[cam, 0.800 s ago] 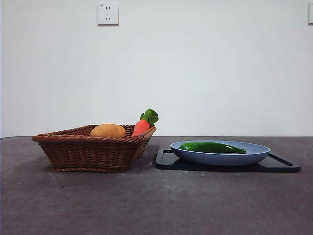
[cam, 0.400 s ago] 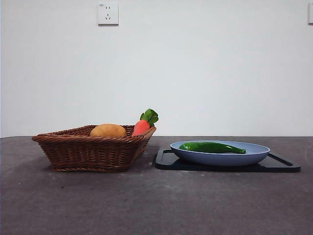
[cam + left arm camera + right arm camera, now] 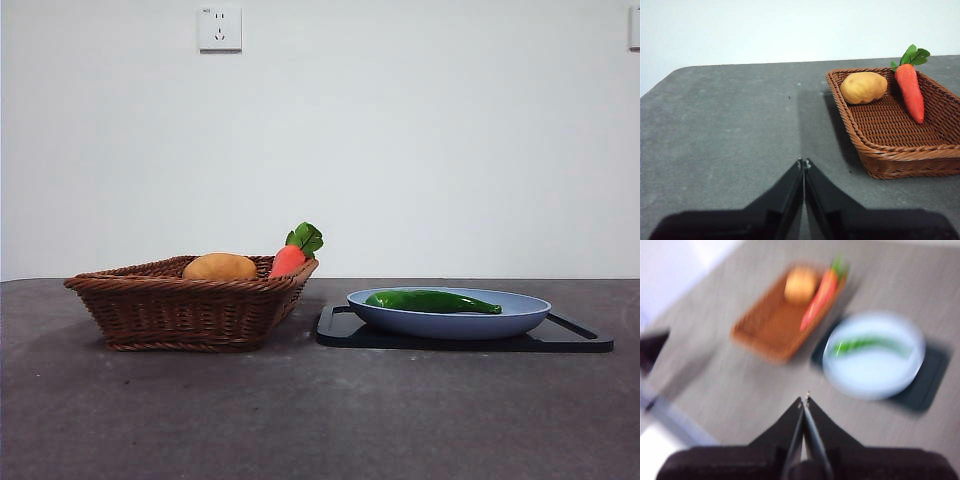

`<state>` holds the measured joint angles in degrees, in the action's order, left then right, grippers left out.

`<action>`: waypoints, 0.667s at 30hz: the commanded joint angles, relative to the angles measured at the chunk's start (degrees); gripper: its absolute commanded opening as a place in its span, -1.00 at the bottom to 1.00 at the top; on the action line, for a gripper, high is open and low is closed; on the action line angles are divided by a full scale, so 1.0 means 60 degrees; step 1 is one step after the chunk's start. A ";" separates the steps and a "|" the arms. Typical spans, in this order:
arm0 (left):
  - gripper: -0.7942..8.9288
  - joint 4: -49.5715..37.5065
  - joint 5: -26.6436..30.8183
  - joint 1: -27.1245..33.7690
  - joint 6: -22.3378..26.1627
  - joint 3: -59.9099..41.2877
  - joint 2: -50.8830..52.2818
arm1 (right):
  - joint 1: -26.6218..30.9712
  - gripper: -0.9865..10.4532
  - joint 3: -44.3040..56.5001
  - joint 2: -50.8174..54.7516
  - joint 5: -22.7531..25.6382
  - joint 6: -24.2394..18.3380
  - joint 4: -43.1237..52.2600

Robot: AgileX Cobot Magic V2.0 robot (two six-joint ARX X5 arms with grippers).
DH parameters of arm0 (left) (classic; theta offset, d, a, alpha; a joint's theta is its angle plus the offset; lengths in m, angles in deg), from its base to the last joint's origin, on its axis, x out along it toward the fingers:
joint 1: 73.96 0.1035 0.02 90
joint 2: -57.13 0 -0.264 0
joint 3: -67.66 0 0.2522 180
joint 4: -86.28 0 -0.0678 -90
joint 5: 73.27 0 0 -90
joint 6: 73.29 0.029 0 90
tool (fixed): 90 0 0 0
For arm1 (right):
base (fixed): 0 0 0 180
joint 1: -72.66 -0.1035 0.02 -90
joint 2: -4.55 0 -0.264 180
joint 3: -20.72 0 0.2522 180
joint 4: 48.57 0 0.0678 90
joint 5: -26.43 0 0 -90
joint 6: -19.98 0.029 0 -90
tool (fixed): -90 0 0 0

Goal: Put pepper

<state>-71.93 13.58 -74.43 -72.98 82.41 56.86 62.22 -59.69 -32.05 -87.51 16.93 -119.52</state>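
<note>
The dark-green pepper (image 3: 433,301) lies in the blue plate (image 3: 449,322) on a black tray (image 3: 580,340) at the right of the front view. It also shows, blurred, in the right wrist view (image 3: 867,344), on the plate (image 3: 870,372). My right gripper (image 3: 804,399) is shut and empty, high above the table, well short of the plate. My left gripper (image 3: 803,163) is shut and empty above bare table, beside the wicker basket (image 3: 875,165). Neither gripper shows in the front view.
The brown wicker basket (image 3: 190,310) stands left of the tray and holds a tan potato (image 3: 220,267) and a red-orange carrot (image 3: 292,257) with green leaves. A white wall with a socket (image 3: 220,28) lies behind the table.
</note>
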 commanded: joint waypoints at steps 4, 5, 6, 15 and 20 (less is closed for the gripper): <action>-0.82 -0.0113 -0.0004 0.0029 -0.0091 -0.0098 0.0033 | 0.0790 -0.82 0.2725 0.1789 0.0091 -0.0011 0.3377; -0.82 -0.0113 -0.0004 0.0029 -0.0091 -0.0098 0.0033 | 0.0892 -0.82 0.3340 0.2153 0.0095 -0.0018 0.4033; -0.82 -0.0113 -0.0004 0.0029 -0.0091 -0.0098 0.0033 | 0.0973 -0.82 0.3887 0.2459 0.0091 -0.0011 0.4597; -0.82 -0.0113 -0.0004 0.0029 -0.0091 -0.0098 0.0033 | 0.1169 -0.82 0.8579 0.4958 0.0925 0.0419 0.7912; -0.82 -0.0113 -0.0004 0.0029 -0.0091 -0.0098 0.0033 | 0.1169 -0.82 0.9981 0.5770 0.1151 0.0699 0.8116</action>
<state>-71.93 13.58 -74.43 -72.98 82.41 56.86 69.26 -0.29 1.85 -80.89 20.04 -72.03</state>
